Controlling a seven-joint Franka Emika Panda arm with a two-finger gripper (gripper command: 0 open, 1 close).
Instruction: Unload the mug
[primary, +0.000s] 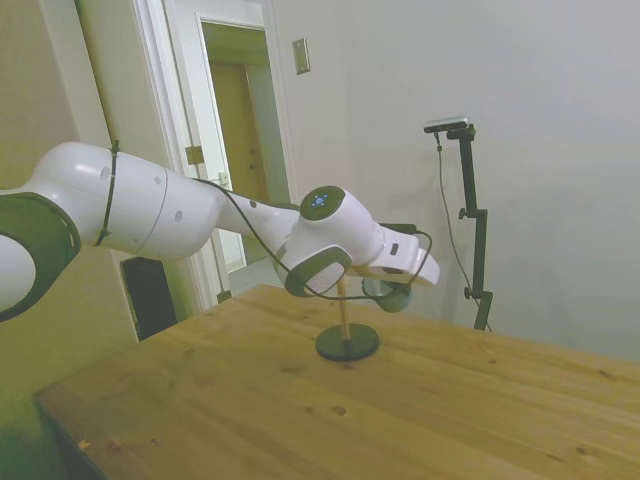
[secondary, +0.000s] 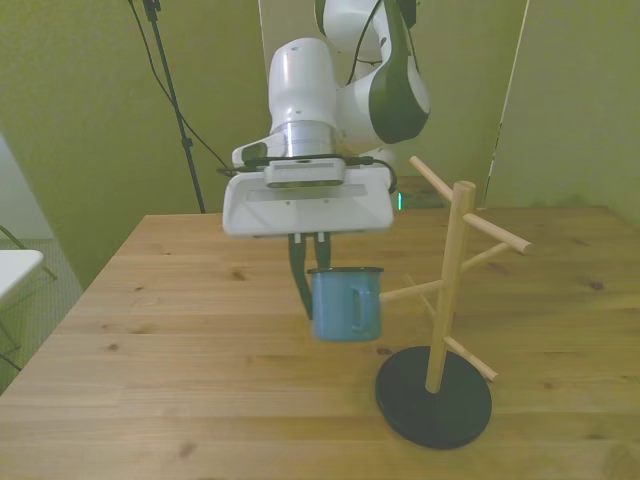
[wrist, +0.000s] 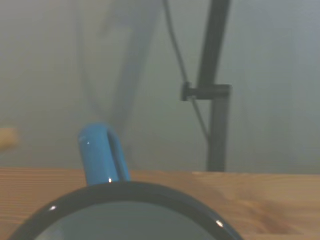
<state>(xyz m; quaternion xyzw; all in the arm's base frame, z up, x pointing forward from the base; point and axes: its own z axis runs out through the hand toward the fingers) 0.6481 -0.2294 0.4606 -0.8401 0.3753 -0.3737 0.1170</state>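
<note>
The mug (secondary: 346, 303) is blue-teal with a dark rim and hangs tilted a little above the table. My gripper (secondary: 311, 272) is shut on its rim, on the side toward the front view's left. Just to the mug's right, a wooden mug tree (secondary: 447, 290) stands on a round black base (secondary: 433, 400). The tip of one of its pegs (secondary: 410, 292) ends right beside the mug's wall; I cannot tell if they touch. In the side view the mug (primary: 389, 294) peeks out under the white hand, above the tree's base (primary: 347, 342). The wrist view shows the mug's rim (wrist: 125, 192) and loop handle (wrist: 100, 155) close up.
The wooden table (secondary: 180, 330) stretches wide around the tree. Other bare pegs (secondary: 495, 235) stick out toward the front view's right. A wall and a doorway (primary: 240, 130) lie behind the table in the side view.
</note>
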